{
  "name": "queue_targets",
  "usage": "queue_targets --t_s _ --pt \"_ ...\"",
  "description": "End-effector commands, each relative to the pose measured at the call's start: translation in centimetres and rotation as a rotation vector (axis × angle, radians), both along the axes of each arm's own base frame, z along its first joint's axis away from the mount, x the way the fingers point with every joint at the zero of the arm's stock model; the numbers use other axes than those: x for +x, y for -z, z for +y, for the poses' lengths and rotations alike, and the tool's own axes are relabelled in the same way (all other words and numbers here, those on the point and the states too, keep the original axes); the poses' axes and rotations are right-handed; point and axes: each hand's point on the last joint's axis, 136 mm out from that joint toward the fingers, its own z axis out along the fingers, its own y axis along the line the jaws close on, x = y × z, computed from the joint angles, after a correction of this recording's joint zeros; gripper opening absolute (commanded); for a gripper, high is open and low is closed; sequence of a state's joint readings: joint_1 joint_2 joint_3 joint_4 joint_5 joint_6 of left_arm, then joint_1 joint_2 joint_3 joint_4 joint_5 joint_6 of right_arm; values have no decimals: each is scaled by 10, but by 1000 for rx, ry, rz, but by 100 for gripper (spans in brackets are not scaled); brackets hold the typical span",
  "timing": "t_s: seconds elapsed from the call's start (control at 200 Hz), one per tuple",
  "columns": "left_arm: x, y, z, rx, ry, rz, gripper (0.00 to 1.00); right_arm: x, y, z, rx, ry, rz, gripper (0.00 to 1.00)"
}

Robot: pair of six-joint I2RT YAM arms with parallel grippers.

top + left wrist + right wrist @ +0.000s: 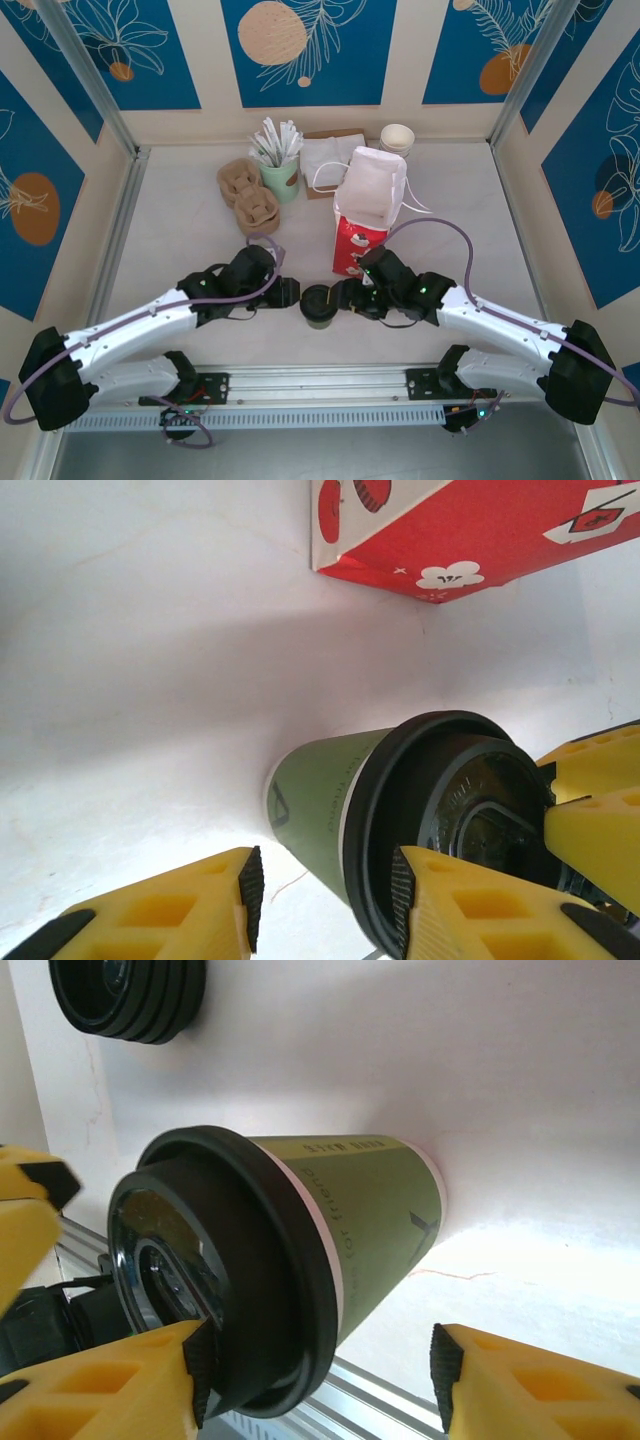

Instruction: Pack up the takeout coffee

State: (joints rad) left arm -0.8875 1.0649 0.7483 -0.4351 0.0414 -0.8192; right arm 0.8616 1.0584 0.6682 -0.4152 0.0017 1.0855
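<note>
Standing upright on the table (170, 225), the takeout coffee (319, 306) is sitting near the front edge, between your two arms. It is just in front of the red-and-white bag (365, 215), with its black lid on top. You are holding the left fingers (287, 294) at its left side and the right fingers (347, 297) at its right side, both very close to the cup.

From the left wrist, the left fingers (160, 920) are standing apart and are not gripping. The lid rim is lying just beside the inner pad of one finger, and I cannot tell if it is touching. The other finger is staying clear of the olive wall, with bare table showing in the gap.

From the right wrist, the right fingers (540, 1385) are also standing open, both on the right side of the cup. The lid rim is resting against the pad of one finger, while the other finger is apart from the cup wall. A stack of black lids (125, 1000) is lying on the table beyond the cup.
</note>
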Motion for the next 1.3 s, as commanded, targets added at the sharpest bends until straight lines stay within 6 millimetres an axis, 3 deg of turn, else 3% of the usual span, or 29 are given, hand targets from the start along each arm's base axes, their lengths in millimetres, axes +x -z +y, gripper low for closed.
queue_targets --t_s 0.0,0.425,0.61,1.295 --pt "3 -15 14 44 -18 -47 41 -6 -12 0 23 1 35 62" --pt "1 -22 29 41 -39 -67 42 -20 -24 3 75 6 35 64" --pt "0 -22 31 39 -41 -69 42 -20 -24 17 94 0 16 64" --pt "-8 -47 48 2 -58 -122 43 3 -9 47 66 33 -56 63"
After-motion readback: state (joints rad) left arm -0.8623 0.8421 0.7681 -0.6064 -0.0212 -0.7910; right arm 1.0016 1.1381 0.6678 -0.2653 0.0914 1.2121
